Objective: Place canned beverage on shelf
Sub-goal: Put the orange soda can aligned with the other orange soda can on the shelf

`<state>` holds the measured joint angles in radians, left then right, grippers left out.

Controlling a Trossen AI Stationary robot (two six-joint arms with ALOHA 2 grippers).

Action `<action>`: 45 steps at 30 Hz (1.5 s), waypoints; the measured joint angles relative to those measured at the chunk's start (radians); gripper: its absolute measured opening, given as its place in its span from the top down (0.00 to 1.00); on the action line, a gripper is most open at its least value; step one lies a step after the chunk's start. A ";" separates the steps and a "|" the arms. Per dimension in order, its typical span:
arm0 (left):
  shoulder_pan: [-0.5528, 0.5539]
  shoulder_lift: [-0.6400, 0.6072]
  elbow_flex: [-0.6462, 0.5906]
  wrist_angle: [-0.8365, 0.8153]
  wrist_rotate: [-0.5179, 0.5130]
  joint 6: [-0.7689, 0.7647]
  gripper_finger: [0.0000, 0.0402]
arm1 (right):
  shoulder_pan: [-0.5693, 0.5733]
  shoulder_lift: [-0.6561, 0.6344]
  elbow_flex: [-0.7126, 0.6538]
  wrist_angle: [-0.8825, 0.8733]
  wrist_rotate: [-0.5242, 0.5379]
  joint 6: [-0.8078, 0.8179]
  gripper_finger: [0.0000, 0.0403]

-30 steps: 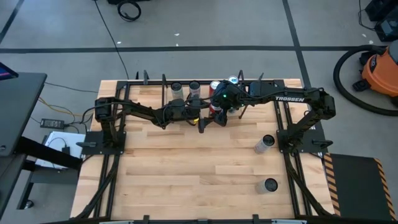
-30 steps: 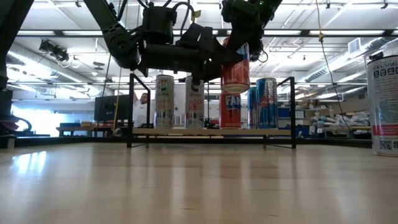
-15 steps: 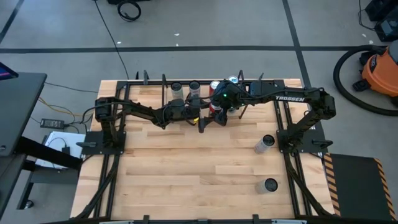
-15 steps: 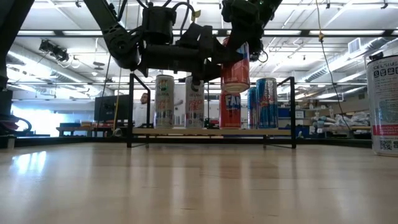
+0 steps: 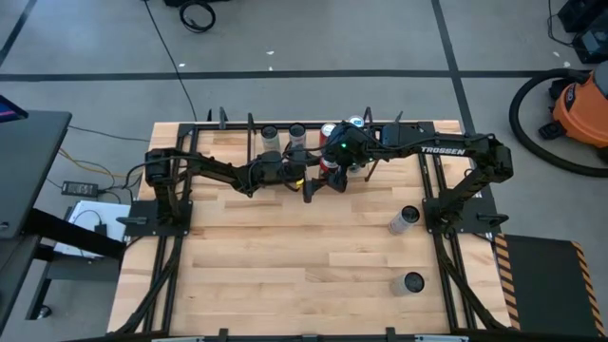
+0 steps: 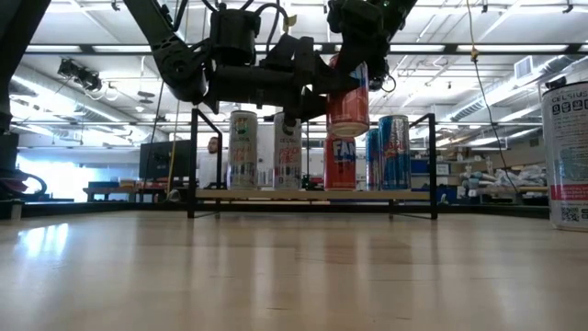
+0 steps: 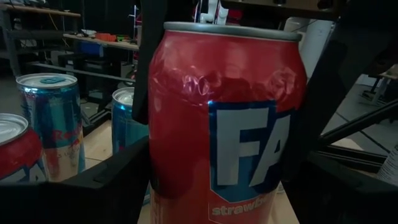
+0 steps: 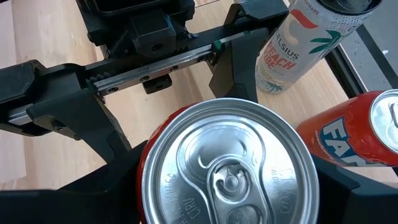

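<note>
Nothing moved in the last second: both sets of jaws pinched the red can, held up just in front of the shelf, so the hand-over looked stalled

In the high view both arms cover the red can; low view cuts off the white can at right.

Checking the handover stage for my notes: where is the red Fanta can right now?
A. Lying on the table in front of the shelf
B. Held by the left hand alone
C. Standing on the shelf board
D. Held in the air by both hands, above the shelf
D: the red Fanta can hangs above the shelf, with the left hand gripping its sides and the right hand around its top.
</note>
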<state>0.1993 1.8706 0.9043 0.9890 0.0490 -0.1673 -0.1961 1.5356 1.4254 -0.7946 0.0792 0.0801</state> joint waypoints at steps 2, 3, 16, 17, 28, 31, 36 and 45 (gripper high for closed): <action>0.000 0.000 0.000 0.000 0.000 -0.001 0.21 | 0.000 0.000 0.000 0.000 0.000 0.000 0.23; 0.000 0.000 0.000 0.000 0.001 -0.002 0.21 | 0.000 0.000 0.000 0.000 0.001 0.000 0.23; 0.001 -0.001 0.001 -0.006 -0.011 0.022 0.21 | 0.000 0.000 0.000 0.002 0.014 -0.013 0.23; 0.001 -0.001 0.000 0.009 -0.027 0.061 0.21 | 0.000 0.000 0.000 0.006 0.024 -0.020 0.23; 0.005 0.001 -0.002 0.031 -0.043 0.082 0.21 | 0.000 -0.001 0.001 0.017 0.033 -0.026 0.23; 0.009 0.001 -0.002 0.033 -0.037 0.082 0.21 | -0.001 -0.001 0.001 0.019 0.032 -0.026 0.23; 0.042 0.001 -0.002 0.044 0.098 0.002 0.21 | -0.001 -0.001 0.001 0.025 0.033 0.012 0.23; 0.100 0.001 0.001 0.043 0.284 -0.056 0.21 | -0.001 0.000 0.001 0.043 0.029 0.030 0.23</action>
<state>0.2996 1.8717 0.9051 1.0319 0.3326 -0.2233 -0.1974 1.5356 1.4261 -0.7520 0.1078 0.1097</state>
